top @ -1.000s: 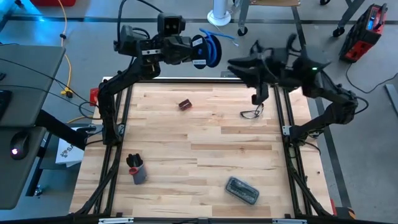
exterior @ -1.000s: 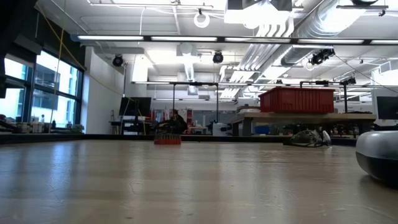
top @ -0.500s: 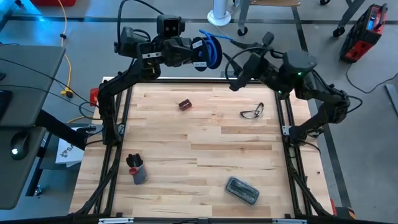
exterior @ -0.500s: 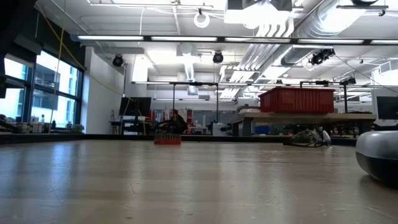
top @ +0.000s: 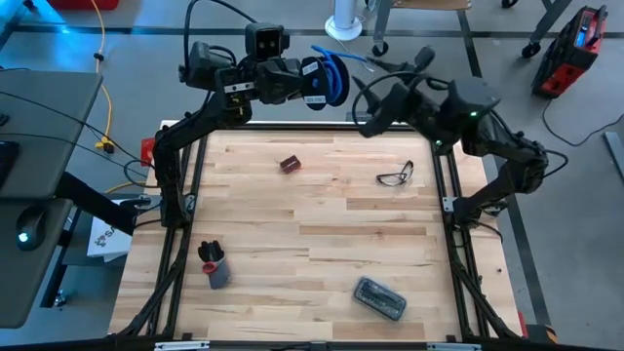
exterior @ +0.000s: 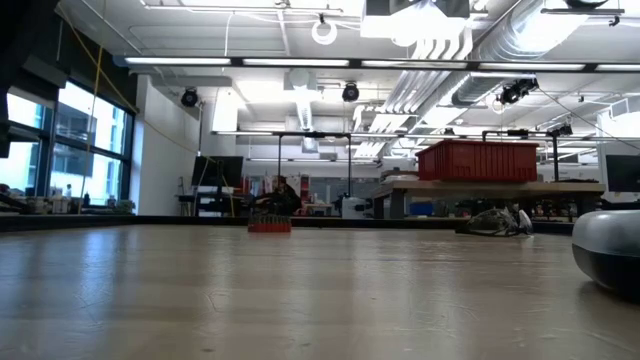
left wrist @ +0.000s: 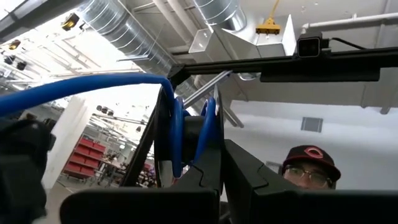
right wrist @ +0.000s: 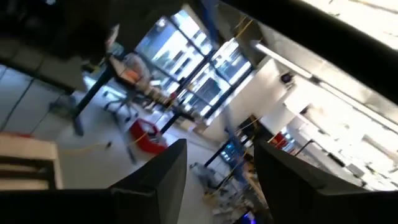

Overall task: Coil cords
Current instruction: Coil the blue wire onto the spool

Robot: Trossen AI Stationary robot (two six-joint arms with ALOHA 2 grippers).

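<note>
The cords are one thin blue cord wound on a small round black reel (top: 330,80), held in the air beyond the table's far edge. My left gripper (top: 310,84) is shut on it. In the left wrist view the reel (left wrist: 193,140) stands edge-on, and a blue strand (left wrist: 81,87) runs away from it. A loose blue end (top: 353,60) trails toward the right arm. My right gripper (top: 367,109) hangs just to the right of the reel, open, with nothing between its fingers (right wrist: 163,174). My left gripper pinches the reel between its two fingers, at the edge nearest the wrist (left wrist: 200,177). The fingers tilt well upward and point toward the table's right. The reel is clear of the table and stands on edge, its flat faces turned left and right.
On the wooden table lie dark-framed glasses (top: 395,175), a small dark red block (top: 290,164), a grey and black object (top: 213,265) and a grey case (top: 380,299). A yellow cable (top: 102,97) runs off the table's left side. A person in a black cap (left wrist: 309,169) stands behind.
My right gripper has gone from high above the glasses toward the far edge and the reel. It has rolled over while staying roughly level. The glasses stay on the table. My left gripper and the reel have kept still.
</note>
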